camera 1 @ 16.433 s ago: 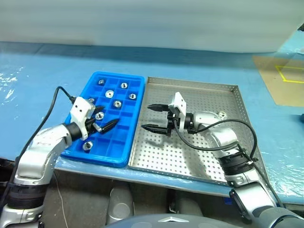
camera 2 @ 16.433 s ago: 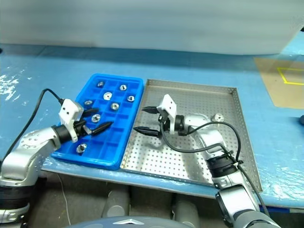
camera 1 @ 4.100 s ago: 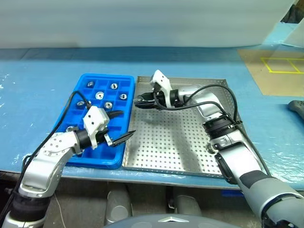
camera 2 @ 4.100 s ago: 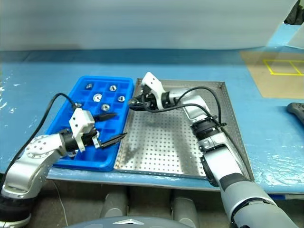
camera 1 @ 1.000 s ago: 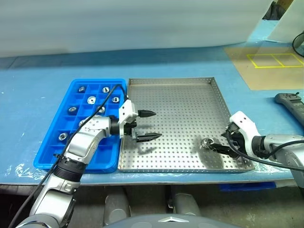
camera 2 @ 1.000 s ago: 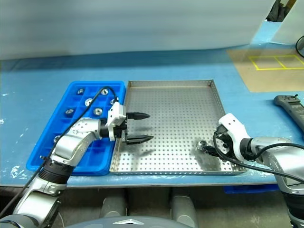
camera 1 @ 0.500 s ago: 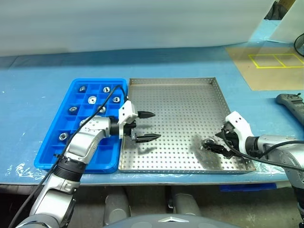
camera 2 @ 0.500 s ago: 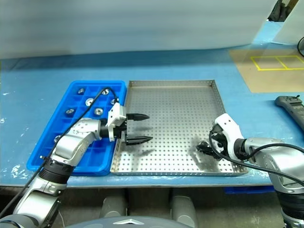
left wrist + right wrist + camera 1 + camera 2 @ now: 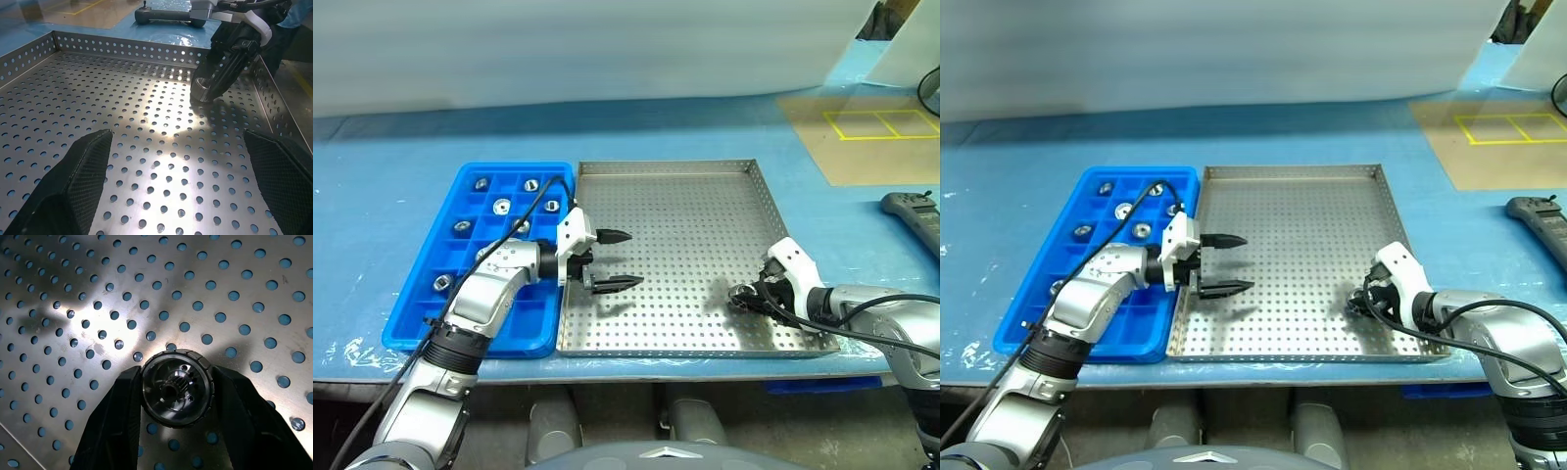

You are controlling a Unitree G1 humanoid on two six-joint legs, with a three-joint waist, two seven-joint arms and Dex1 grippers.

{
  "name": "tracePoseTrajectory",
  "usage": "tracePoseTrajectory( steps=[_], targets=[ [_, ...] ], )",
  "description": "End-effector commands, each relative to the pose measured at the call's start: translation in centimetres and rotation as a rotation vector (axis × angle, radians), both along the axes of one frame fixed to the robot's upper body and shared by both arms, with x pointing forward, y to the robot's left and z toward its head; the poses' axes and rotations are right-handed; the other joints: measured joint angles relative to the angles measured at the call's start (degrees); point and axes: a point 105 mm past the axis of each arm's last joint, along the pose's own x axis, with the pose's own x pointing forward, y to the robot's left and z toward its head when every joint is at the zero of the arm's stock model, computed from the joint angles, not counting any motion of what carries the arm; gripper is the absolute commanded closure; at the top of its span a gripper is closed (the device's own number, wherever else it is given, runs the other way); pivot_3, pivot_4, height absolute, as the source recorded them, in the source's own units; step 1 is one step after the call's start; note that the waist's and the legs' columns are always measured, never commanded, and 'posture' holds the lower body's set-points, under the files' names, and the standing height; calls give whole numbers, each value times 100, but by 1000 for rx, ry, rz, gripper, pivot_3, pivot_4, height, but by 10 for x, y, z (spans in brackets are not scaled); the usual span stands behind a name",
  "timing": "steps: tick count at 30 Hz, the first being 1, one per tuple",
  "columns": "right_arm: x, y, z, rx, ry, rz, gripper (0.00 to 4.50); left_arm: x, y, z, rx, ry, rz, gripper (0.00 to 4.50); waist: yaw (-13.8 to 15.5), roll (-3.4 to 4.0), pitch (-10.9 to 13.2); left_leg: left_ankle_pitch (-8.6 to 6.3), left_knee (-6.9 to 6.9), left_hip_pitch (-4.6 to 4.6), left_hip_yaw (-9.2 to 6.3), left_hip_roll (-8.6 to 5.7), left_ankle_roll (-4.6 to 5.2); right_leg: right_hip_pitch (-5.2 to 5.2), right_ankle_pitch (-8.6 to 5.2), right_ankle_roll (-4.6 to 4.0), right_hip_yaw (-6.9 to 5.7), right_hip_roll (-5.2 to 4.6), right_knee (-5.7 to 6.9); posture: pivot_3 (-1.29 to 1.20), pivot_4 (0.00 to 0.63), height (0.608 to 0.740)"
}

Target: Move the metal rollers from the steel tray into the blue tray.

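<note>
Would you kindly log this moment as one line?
right gripper: shut on metal roller | on steel tray | left gripper: open, idle

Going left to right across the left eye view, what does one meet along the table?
blue tray → left gripper → steel tray → metal roller in the right gripper → black handset at the right edge.
</note>
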Motion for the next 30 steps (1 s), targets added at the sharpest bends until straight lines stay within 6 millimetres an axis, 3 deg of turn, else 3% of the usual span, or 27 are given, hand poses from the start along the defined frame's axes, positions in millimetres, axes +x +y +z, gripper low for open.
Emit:
tracePoseTrajectory(
  steps=[1, 7, 17, 24, 30],
  targets=[
    [6, -1, 8, -25, -51, 15, 2739, 0, 4, 9, -11, -42, 7, 0, 1, 0, 0, 0, 0, 0, 0, 0, 0, 0, 0, 0, 0, 0, 0, -187, 150, 740],
    [29, 28, 40, 83, -162, 94, 2739, -1, 16, 15, -1, -64, 52, 0, -13, 1, 0, 0, -3, 0, 2, 0, 0, -2, 1, 2, 1, 0, 4, -107, 150, 740],
    [64, 100, 63, 162, -237, 388, 2739, -22, 42, 33, 10, -93, 203, 0, 118, 1, 1, 10, -31, -11, -3, -5, -18, -16, 19, -34, -19, -12, -6, 103, 150, 740],
    [72, 138, 82, 217, -275, 591, 2739, -41, 59, 36, 24, -87, 329, 0, 351, 1, 3, 10, -35, -11, -5, -2, -18, -20, 18, -35, -26, -13, -6, 266, 150, 740],
    [67, 168, 91, 254, -279, 759, 2739, -59, 74, 37, 45, -82, 431, 0, 548, -1, 4, 1, -36, -17, -8, -2, -1, -22, 17, -35, -30, -15, -6, 365, 150, 740]
  ],
)
